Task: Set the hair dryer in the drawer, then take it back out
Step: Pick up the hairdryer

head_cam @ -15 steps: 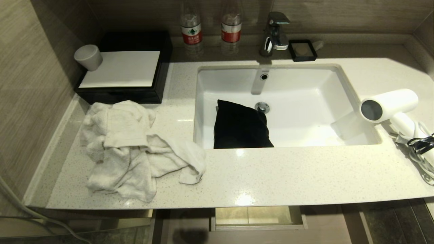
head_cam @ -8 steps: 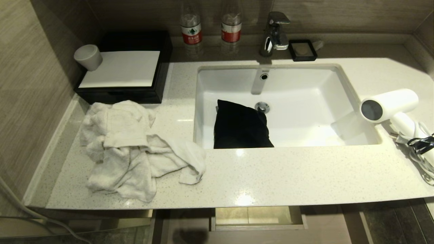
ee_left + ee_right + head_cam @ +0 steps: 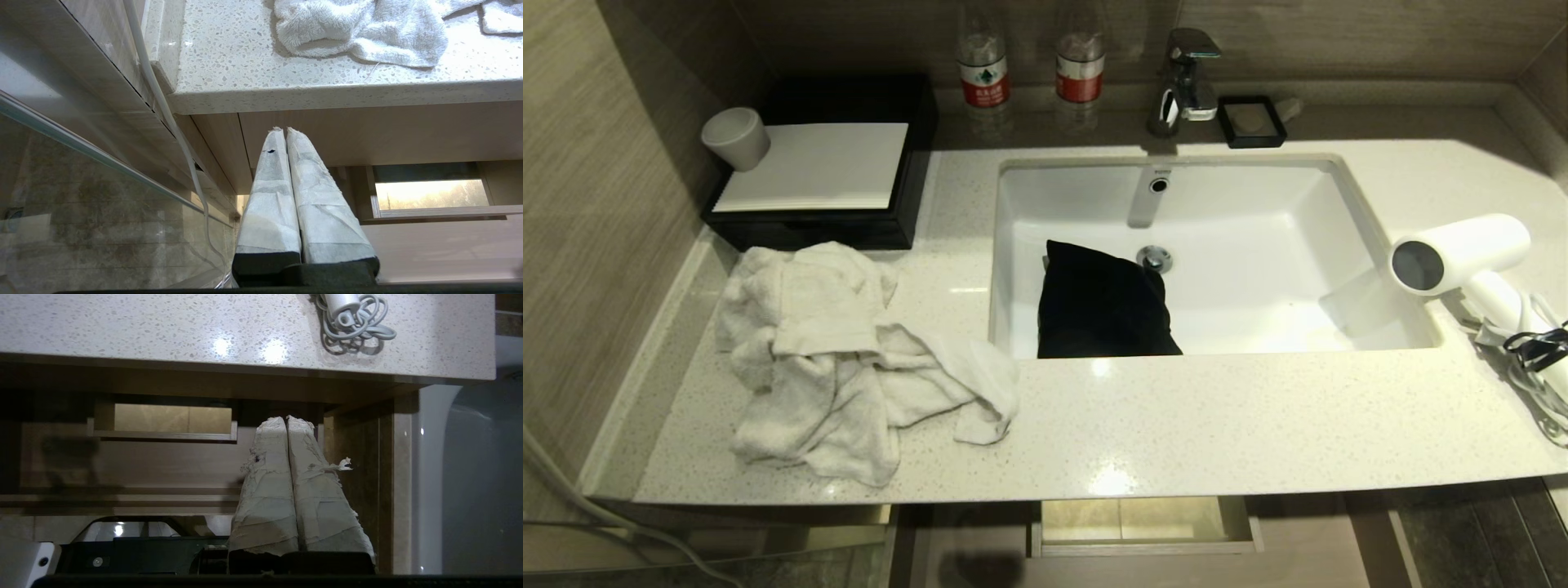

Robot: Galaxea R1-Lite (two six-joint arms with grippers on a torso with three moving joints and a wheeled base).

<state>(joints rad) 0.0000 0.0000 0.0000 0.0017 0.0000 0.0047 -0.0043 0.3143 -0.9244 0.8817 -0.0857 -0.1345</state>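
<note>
So the dryer [image 3: 1462, 257] is sitting on the counter [image 3: 1176, 425] just right of the sink [image 3: 1258, 229], barrel pointing at the basin, cord [image 3: 355, 324] coiled in a heap by the handle. Looks like light, hard, glossy plastic to me, so probably slippery on the round barrel; I'd go for the handle or mid-barrel and watch that floppy cord doesn't snag on the drawer [image 3: 1147, 527], which is poking out open under the counter edge. My right claw [image 3: 287, 421] is down below the counter edge, pressed fully closed, holding nothing. Left claw [image 3: 284, 130] looks the same, parked low, tips together and empty, as far as I can see.
</note>
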